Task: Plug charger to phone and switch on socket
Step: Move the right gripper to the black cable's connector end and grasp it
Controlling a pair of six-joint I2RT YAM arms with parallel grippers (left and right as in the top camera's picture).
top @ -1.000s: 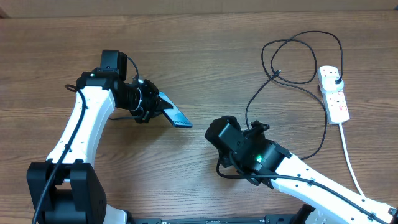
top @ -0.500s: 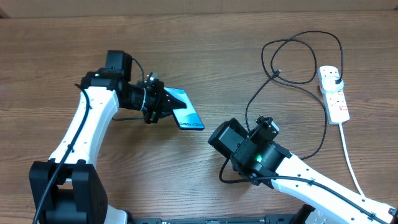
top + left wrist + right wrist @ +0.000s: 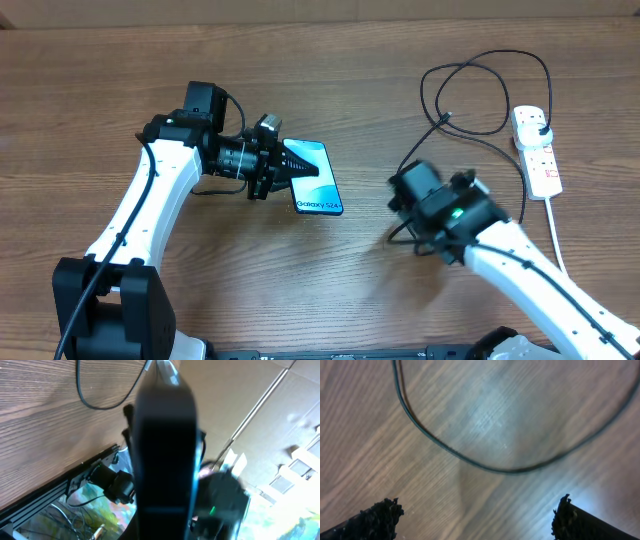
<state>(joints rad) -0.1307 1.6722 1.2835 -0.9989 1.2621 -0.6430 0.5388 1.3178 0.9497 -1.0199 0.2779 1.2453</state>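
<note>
My left gripper (image 3: 290, 172) is shut on the phone (image 3: 318, 185), holding it by its left long side near the table's middle, teal screen up with "Galaxy S24" at the near edge. In the left wrist view the phone (image 3: 165, 445) fills the centre as a dark slab. The charger cable (image 3: 470, 95) loops across the right of the table, its plug (image 3: 538, 127) in the white socket (image 3: 537, 150). My right gripper (image 3: 475, 520) is open and empty above a curve of the cable (image 3: 485, 466); overhead its arm (image 3: 440, 210) hides the fingers.
The socket's thick white cord (image 3: 562, 250) runs toward the front right edge. Cable loops lie between the right arm and the socket. Bare wooden table (image 3: 400, 40) lies behind the arms.
My left gripper has carried the phone to the right and turned its screen flat and upward. My right arm has moved right and away, toward the cable.
</note>
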